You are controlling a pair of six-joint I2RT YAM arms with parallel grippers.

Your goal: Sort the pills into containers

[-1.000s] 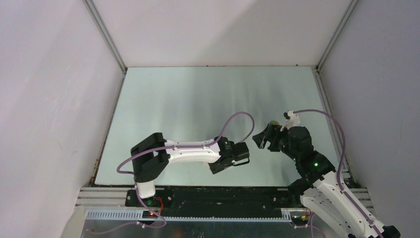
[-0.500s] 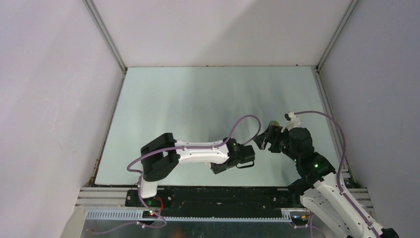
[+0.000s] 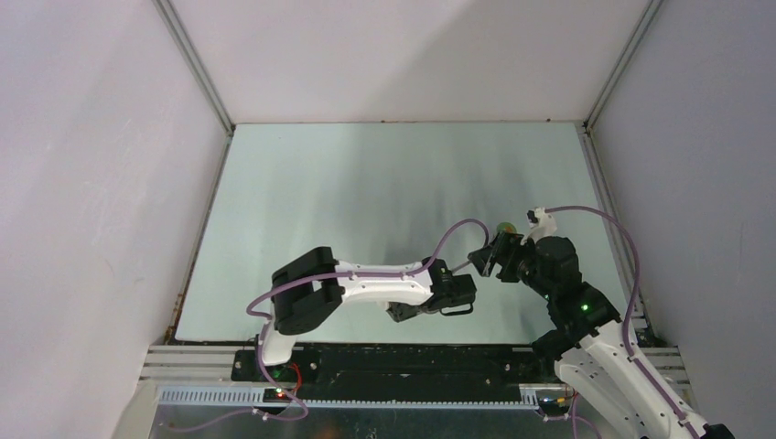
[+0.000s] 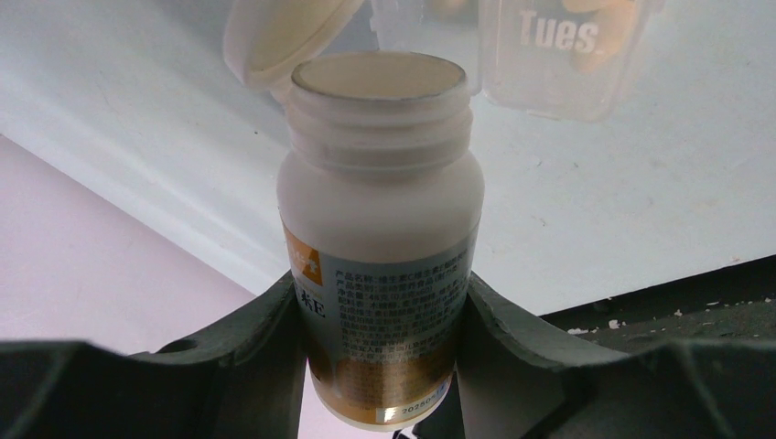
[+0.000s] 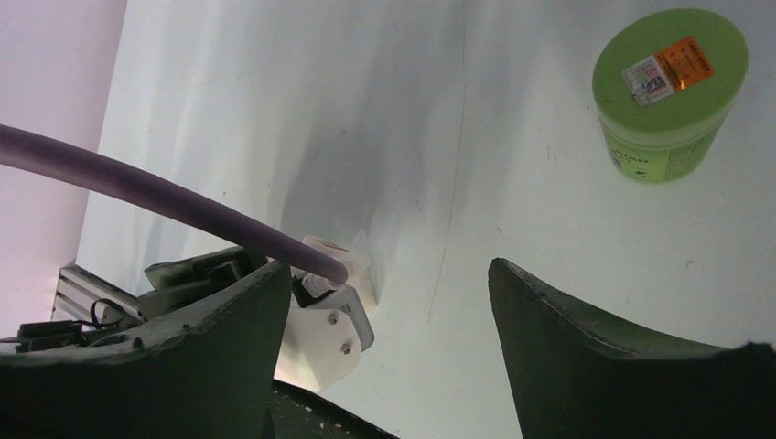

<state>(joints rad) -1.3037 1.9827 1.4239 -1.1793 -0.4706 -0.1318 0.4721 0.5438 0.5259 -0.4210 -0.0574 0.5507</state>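
1. The pill box (image 4: 560, 69), translucent and whitish, lies on the table (image 3: 366, 201) at the far top edge of the left wrist view, cut off by the frame. One compartment is lettered "Tues".
2. Orange pills (image 4: 606, 26) lie in the "Tues" compartment. A compartment to its left also shows something orange, too cropped to read.
3. In the overhead view the box cannot be made out; the arms cover that patch of table.
4. Just left of the box lies a round cream lid (image 4: 274, 37), hollow side showing.
5. The white bottle (image 4: 380, 210) is held tipped directly in front of both, its bare threaded neck pointing towards them. Its mouth looks flat and pale. An orange and gold label with fine print wraps the body.
6. The left gripper (image 4: 381, 306) is clamped on the bottle's lower body, one dark finger pressed to each side of the label.
7. Overhead, this gripper sits near the table's near edge, about midway across.
8. The right gripper (image 5: 389, 274) is just to the right and slightly farther back. Its fingers are spread wide with only bare table between them.
9. A green jar (image 5: 668, 91), with a green lid and an orange sticker, stands upright beyond the right gripper, apart from it.
10. A purple cable (image 5: 165, 206) crosses the left of the right wrist view.
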